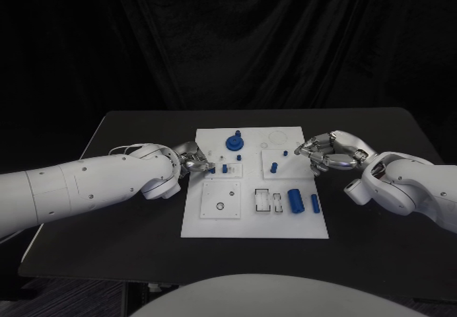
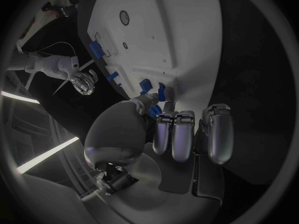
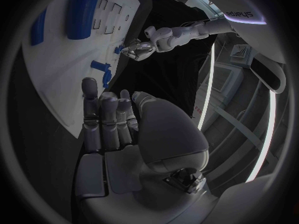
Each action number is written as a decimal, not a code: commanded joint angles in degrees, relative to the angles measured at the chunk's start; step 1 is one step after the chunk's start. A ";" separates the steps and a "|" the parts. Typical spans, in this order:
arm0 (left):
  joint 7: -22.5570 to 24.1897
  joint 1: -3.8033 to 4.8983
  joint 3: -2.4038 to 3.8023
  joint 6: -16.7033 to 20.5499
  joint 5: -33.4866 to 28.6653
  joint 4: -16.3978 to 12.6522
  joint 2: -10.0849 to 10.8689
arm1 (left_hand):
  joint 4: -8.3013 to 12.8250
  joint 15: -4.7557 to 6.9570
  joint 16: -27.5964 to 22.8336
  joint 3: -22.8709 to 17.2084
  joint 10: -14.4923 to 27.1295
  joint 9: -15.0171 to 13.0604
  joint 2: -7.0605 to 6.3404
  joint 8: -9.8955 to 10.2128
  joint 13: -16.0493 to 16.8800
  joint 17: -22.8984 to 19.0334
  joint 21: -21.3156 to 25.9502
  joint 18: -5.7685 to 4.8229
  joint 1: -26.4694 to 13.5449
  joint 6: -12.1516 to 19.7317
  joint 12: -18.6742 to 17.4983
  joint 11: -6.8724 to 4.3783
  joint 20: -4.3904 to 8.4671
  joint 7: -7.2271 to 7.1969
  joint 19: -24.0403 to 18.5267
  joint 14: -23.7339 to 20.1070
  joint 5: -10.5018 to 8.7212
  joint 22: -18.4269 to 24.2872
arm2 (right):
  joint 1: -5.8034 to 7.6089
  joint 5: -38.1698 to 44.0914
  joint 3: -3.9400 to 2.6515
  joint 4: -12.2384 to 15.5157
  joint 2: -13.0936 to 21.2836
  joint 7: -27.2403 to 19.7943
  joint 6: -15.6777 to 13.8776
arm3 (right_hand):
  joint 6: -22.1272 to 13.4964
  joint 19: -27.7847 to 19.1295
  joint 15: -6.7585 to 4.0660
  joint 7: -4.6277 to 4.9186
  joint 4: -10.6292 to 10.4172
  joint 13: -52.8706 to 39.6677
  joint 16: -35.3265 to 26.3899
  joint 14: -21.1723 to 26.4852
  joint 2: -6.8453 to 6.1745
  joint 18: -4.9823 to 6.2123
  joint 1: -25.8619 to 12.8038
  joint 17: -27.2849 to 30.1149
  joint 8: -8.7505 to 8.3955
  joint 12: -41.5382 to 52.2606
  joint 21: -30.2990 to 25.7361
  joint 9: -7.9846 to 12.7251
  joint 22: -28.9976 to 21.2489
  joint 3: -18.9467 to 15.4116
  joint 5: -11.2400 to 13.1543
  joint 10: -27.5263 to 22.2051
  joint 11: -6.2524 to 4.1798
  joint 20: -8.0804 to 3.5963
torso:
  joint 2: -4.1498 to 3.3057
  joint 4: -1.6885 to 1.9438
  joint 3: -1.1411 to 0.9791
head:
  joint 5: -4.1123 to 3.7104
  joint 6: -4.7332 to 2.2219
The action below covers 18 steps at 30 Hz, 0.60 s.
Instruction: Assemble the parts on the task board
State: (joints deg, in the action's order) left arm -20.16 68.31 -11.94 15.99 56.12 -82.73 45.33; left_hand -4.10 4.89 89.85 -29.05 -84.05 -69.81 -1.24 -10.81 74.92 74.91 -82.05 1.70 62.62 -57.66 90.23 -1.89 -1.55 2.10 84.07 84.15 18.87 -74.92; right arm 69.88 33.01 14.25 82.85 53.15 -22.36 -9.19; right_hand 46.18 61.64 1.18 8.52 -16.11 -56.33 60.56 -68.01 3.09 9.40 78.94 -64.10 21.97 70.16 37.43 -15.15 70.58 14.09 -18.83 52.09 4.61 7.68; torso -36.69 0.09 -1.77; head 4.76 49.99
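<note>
Left hand (image 1: 193,162) sits at the task board's (image 1: 255,228) left edge, fingertips (image 2: 163,98) closing on a small blue peg (image 1: 224,169) just inside that edge. From the left wrist view I judge it pinched, not fully certain. Peg stands upright, long axis vertical, right against the hand. Right hand (image 1: 327,153) hovers at the board's right edge, fingers curled loosely, holding nothing that I can see. Nearest piece to it is the blue part (image 1: 273,166) standing inboard, toward the board's middle. Two loose blue cylinders (image 1: 295,201) lie nearer the board's front right, long axes running front-to-back, closer to the right arm than the left. Blue knob (image 1: 234,141) stands near the board's back edge.
</note>
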 commanded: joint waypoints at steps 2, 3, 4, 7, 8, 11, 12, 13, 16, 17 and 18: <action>0.35 -0.47 -0.17 -1.02 0.03 0.15 -0.18 | -0.13 0.29 0.15 -0.16 -5.95 0.06 0.42 0.06 15.08 15.09 0.32 0.82 -0.13 0.08 -0.23 -0.33 0.32 -0.14 1.08 5.85 -0.38 -8.96 | -0.12 -0.10 -0.04 0.05 0.00 1.01 0.38 | -0.04 -0.15 0.10 -0.16 0.00 0.07 -0.22 0.47 0.08 0.70 0.03 0.07 0.43 -0.04 -0.31 0.07 -0.08 0.20 -0.12 -0.47 -0.11 -0.18 | 0.00 0.02 0.00 | -0.07 0.01; 0.34 -0.48 -0.17 -1.30 0.03 0.17 -0.21 | -0.15 0.28 0.15 -0.10 -5.95 0.07 0.41 0.08 15.08 15.09 0.35 0.82 -0.14 0.11 -0.23 -0.33 0.32 -0.14 1.07 5.85 -0.51 -8.94 | -0.12 -0.10 -0.04 0.06 0.01 1.05 0.40 | -0.04 -0.15 0.10 -0.16 0.00 0.07 -0.22 0.47 0.08 0.70 0.03 0.07 0.43 -0.04 -0.31 0.07 -0.08 0.20 -0.12 -0.47 -0.11 -0.18 | 0.01 0.02 0.00 | -0.07 0.01; 0.28 -0.49 -0.17 -1.58 0.03 0.19 -0.22 | -0.15 0.28 0.15 -0.10 -5.95 0.07 0.41 0.08 15.08 15.09 0.35 0.82 -0.14 0.11 -0.23 -0.33 0.32 -0.14 1.07 5.85 -0.51 -8.94 | -0.12 -0.10 -0.04 0.06 0.01 1.08 0.42 | -0.04 -0.15 0.10 -0.16 0.00 0.07 -0.22 0.47 0.08 0.70 0.03 0.07 0.43 -0.04 -0.31 0.07 -0.08 0.20 -0.12 -0.47 -0.11 -0.18 | 0.01 0.02 0.00 | -0.05 0.01; -0.12 -0.53 -0.17 -2.68 0.03 0.21 -0.25 | -0.72 0.18 0.15 0.95 -5.95 0.21 0.54 0.52 15.08 15.09 0.86 0.94 -0.31 0.90 -0.23 -0.20 0.23 0.03 0.83 5.85 -3.36 -8.66 | -0.12 -0.10 -0.04 0.10 0.04 1.21 0.50 | 0.06 -0.14 0.09 -0.19 0.00 0.11 -0.19 0.47 0.08 0.70 0.03 0.07 0.51 -0.04 -0.33 0.05 -0.07 0.22 -0.12 -0.50 -0.13 -0.19 | 0.02 0.00 0.01 | -0.01 0.01; -0.30 -0.54 -0.17 -3.06 0.03 0.21 -0.25 | -0.86 0.14 0.15 1.26 -5.95 0.24 0.54 0.63 15.08 15.09 0.92 0.95 -0.36 1.11 -0.23 -0.15 0.20 0.08 0.80 5.85 -3.86 -8.64 | -0.12 -0.10 -0.04 0.11 0.05 1.25 0.53 | 0.06 -0.14 0.09 -0.19 0.00 0.11 -0.19 0.47 0.08 0.70 0.03 0.07 0.51 -0.04 -0.33 0.05 -0.07 0.22 -0.12 -0.50 -0.13 -0.19 | 0.01 -0.02 0.01 | -0.02 0.01; -0.77 -0.56 -0.17 -3.91 0.04 0.20 -0.23 | -1.43 0.01 0.15 2.37 -5.95 0.34 0.51 0.95 15.08 15.09 1.13 0.99 -0.68 1.72 -0.23 0.02 0.10 0.29 0.73 5.85 -5.17 -8.54 | -0.12 -0.10 -0.04 0.12 0.06 1.33 0.59 | 0.11 -0.12 0.09 -0.21 0.01 0.09 -0.15 0.45 0.05 0.69 0.03 0.05 0.56 -0.01 -0.30 0.04 -0.05 0.22 -0.12 -0.47 -0.14 -0.19 | -0.02 -0.06 0.00 | -0.07 0.01; -0.97 -0.57 -0.17 -4.18 0.04 0.19 -0.22 | -1.75 -0.08 0.15 3.17 -5.95 0.38 0.38 1.11 15.08 15.09 1.38 1.05 -0.90 2.07 -0.23 0.14 0.01 0.40 0.62 5.85 -6.04 -8.40 | -0.12 -0.10 -0.04 0.13 0.06 1.37 0.60 | 0.12 -0.11 0.09 -0.21 0.01 0.08 -0.14 0.44 0.05 0.69 0.03 0.04 0.57 -0.01 -0.30 0.04 -0.05 0.22 -0.12 -0.46 -0.14 -0.19 | -0.04 -0.04 0.01 | -0.10 0.01; -1.23 -0.58 -0.17 -4.55 0.04 0.20 -0.20 | -1.84 -0.11 0.15 3.40 -5.95 0.38 0.34 1.15 15.08 15.09 1.37 1.04 -0.96 2.16 -0.23 0.17 0.00 0.44 0.63 5.85 -6.23 -8.42 | -0.12 -0.10 -0.04 0.14 0.06 1.42 0.62 | 0.12 -0.11 0.09 -0.21 0.01 0.08 -0.14 0.44 0.05 0.69 0.03 0.04 0.57 -0.01 -0.30 0.04 -0.05 0.22 -0.12 -0.46 -0.14 -0.19 | -0.05 -0.03 0.01 | -0.12 0.01; -1.80 -0.60 -0.17 -5.50 0.04 0.23 -0.18 | -2.36 -0.23 0.15 4.56 -5.95 0.44 0.29 1.33 15.08 15.09 1.58 1.09 -1.29 2.50 -0.23 0.31 -0.11 0.61 0.55 5.85 -7.09 -8.32 | -0.12 -0.10 -0.04 0.16 0.06 1.58 0.71 | 0.22 -0.08 0.07 -0.28 0.13 0.15 -0.14 0.47 -0.09 0.69 0.11 0.11 0.68 0.01 -0.30 0.03 -0.01 0.25 -0.16 -0.51 -0.19 -0.20 | -0.03 0.03 0.01 | -0.20 0.01; -1.97 -0.60 -0.17 -5.77 0.04 0.24 -0.16 | -2.42 -0.25 0.15 4.69 -5.95 0.45 0.29 1.35 15.08 15.09 1.60 1.09 -1.32 2.53 -0.23 0.33 -0.12 0.63 0.55 5.85 -7.16 -8.32 | -0.12 -0.10 -0.04 0.16 0.06 1.64 0.74 | 0.24 -0.12 0.05 -0.31 0.21 0.13 -0.12 0.48 -0.13 0.72 0.19 0.13 0.72 0.05 -0.41 0.02 -0.03 0.30 -0.21 -0.47 -0.22 -0.21 | -0.02 0.04 0.00 | -0.21 0.01; -2.09 -0.61 -0.17 -5.97 0.04 0.24 -0.15 | -2.45 -0.26 0.15 4.78 -5.95 0.46 0.28 1.36 15.08 15.09 1.58 1.08 -1.33 2.56 -0.23 0.34 -0.13 0.64 0.56 5.85 -7.21 -8.34 | -0.12 -0.10 -0.04 0.17 0.06 1.68 0.77 | 0.24 -0.12 0.05 -0.31 0.21 0.13 -0.12 0.48 -0.13 0.72 0.19 0.13 0.72 0.05 -0.41 0.02 -0.03 0.30 -0.21 -0.47 -0.22 -0.21 | -0.01 0.04 0.00 | -0.19 0.01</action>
State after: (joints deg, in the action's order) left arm -20.51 68.29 -11.60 14.25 56.38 -82.39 45.36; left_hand -6.64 4.88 89.85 -24.58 -84.05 -69.36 -1.09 -9.72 74.92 74.91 -80.65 1.70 61.86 -55.25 90.23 -1.89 -1.55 2.65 84.07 84.15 11.98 -74.91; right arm 69.88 33.01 14.25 82.91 53.18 -21.81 -9.05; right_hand 46.18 61.64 1.18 8.52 -15.96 -56.24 60.56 -68.01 3.09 9.40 78.94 -64.05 22.41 70.16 37.20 -15.15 70.58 14.25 -18.83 51.88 4.40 7.68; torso -36.70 0.08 -1.77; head 4.57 49.99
